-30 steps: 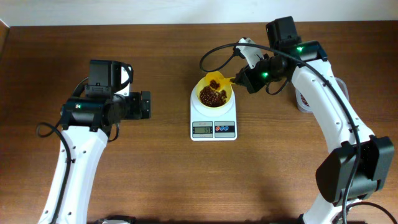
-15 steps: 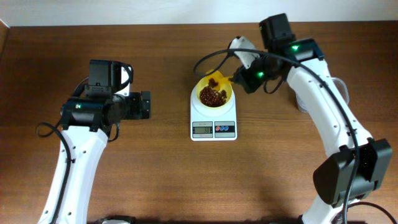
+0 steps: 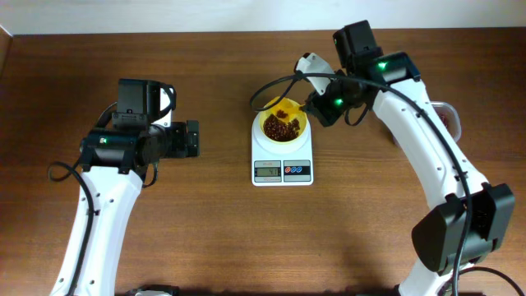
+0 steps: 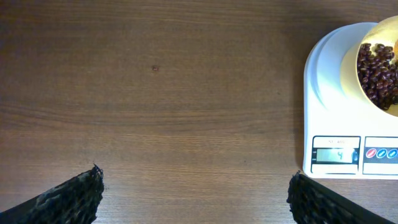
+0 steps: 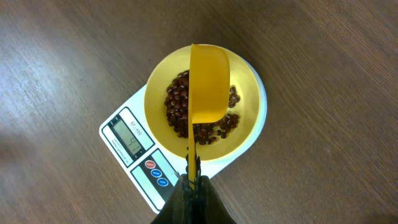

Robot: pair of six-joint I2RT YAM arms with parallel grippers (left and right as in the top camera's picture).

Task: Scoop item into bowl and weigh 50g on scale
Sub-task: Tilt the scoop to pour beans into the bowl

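Observation:
The pale-yellow bowl [image 3: 283, 125] holds dark red-brown beans [image 3: 282, 127] and stands on the white scale [image 3: 282, 156]. In the right wrist view the bowl [image 5: 245, 134] and beans [image 5: 177, 106] sit on the scale [image 5: 134, 146]. My right gripper [image 5: 194, 186] is shut on the handle of the yellow scoop [image 5: 208, 93], which is turned on its side over the bowl. In the overhead view this gripper [image 3: 316, 105] is at the bowl's right rim. My left gripper [image 3: 193, 138] is open and empty, left of the scale. The left wrist view shows scale [image 4: 339, 134] and beans [image 4: 378, 68].
A clear container [image 3: 448, 119] with beans stands at the right, partly hidden by my right arm. The table's far edge meets a pale wall. Bare wood lies between my left gripper and the scale.
My right gripper has turned a little with the scoop, now tipped over the bowl. The clear container shows more from behind the arm. The left arm has not moved.

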